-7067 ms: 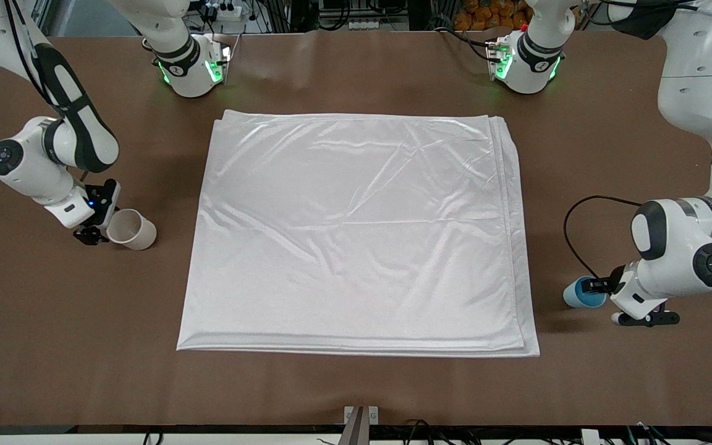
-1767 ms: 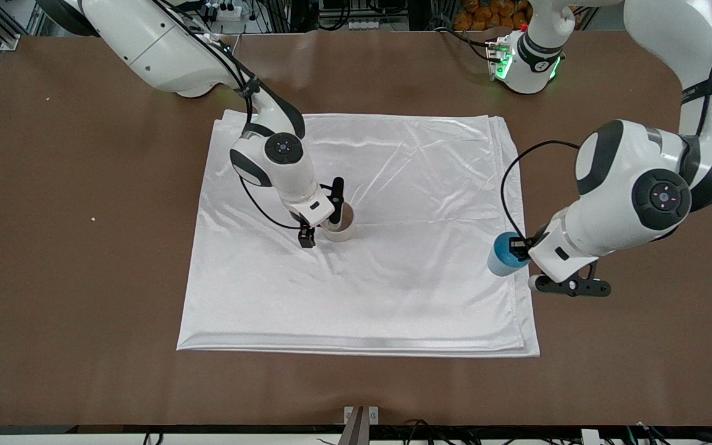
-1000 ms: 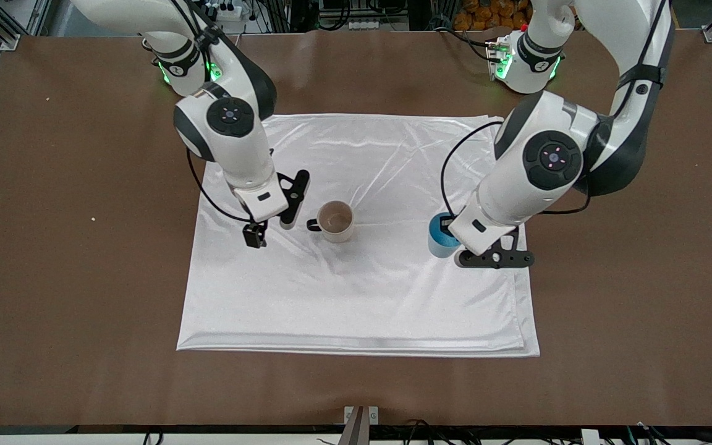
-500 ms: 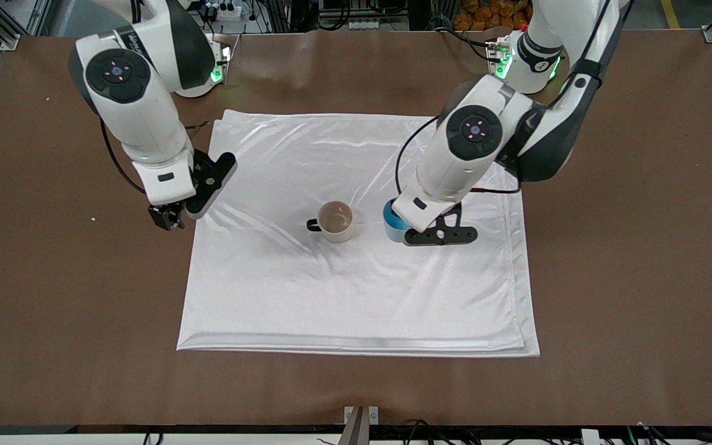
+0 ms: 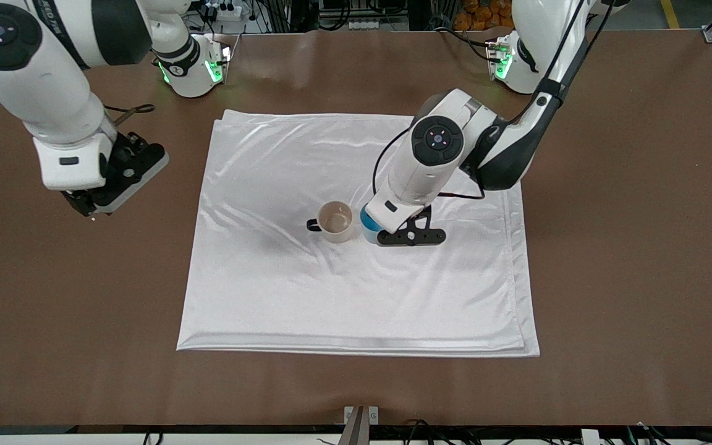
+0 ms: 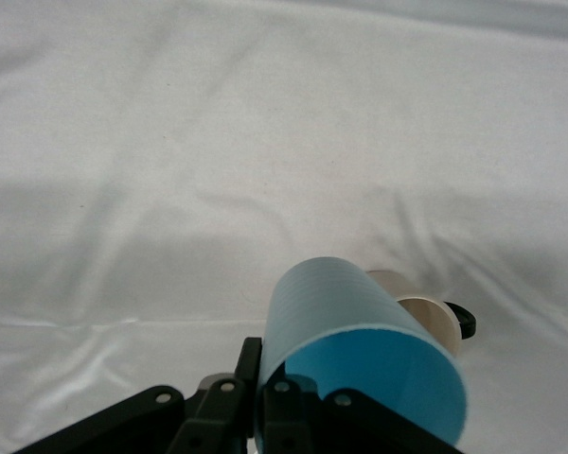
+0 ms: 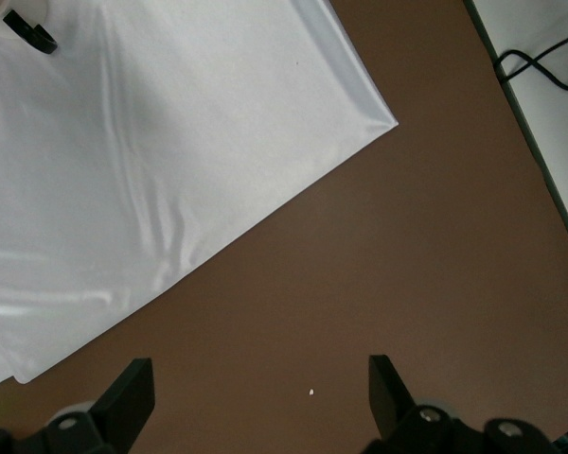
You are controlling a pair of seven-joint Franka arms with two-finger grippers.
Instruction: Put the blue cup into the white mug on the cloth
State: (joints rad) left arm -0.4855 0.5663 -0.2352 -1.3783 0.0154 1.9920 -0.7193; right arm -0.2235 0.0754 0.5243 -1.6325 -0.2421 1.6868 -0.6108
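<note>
A: Cloth (image 5: 356,247) first, from the front view. What does it show?

B: It lies flat in the middle of the brown table (image 5: 628,259), lightly wrinkled, well clear of every table edge. The white mug (image 5: 335,221) stands upright on it near its centre, with its dark handle pointing toward the right arm's end of the table.

A: And the blue cup (image 5: 368,226)?

B: It is held up over the cloth, just beside the mug toward the left arm's end. The left gripper (image 5: 373,228) is clamped on it (only a sliver of blue shows past the wrist). I cannot tell whether cup and mug touch.

A: The right gripper (image 5: 87,207)?

B: It hangs over bare table toward the right arm's end, off the cloth's edge and carrying nothing. That arm is moving away.

A: Now the left wrist view.

B: The blue cup (image 6: 364,355) fills the foreground, lying tilted between the left gripper (image 6: 284,407) fingers, its bright blue inside facing the camera. The white mug (image 6: 426,317) peeks out past it, handle visible, standing on the cloth (image 6: 218,142).

A: And the right wrist view?

B: The right gripper (image 7: 260,392) has its two fingers spread wide apart with nothing between them. Brown table (image 7: 426,236) lies under them, bearing a tiny pale speck (image 7: 310,392). One corner of the cloth (image 7: 151,161) reaches into the picture, and the mug's dark handle (image 7: 30,30) just shows at the picture's edge.
</note>
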